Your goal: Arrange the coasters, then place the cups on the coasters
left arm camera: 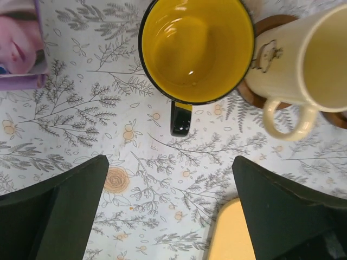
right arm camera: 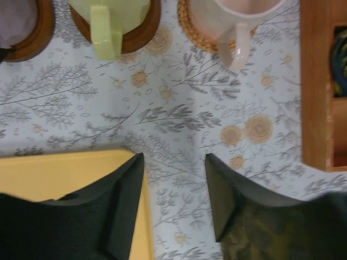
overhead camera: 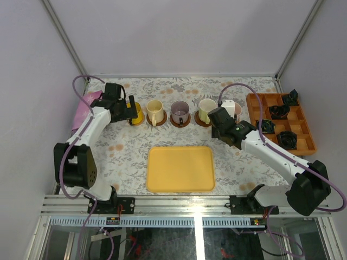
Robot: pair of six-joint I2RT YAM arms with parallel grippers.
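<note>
The left tool (left arm camera: 169,179) stands wide and empty; the right tool (right arm camera: 173,162) is narrower, empty too. Just past them the pink cup (right arm camera: 233,16) sits on its coaster (right arm camera: 190,27); the yellow cup (left arm camera: 195,49) probably does, hiding its own. A swinging finger could knock a handle, sliding a cup off.

Bright, even, diffuse light; soft faint shadows. Small glint inside yellow cup (left arm camera: 195,51). Right wrist view slightly blurred.

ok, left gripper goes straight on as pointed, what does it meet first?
Probably the yellow cup, handle first: it sits almost dead ahead of the open left gripper. Height is hard to judge from the wrist view, so contact isn't certain.
</note>
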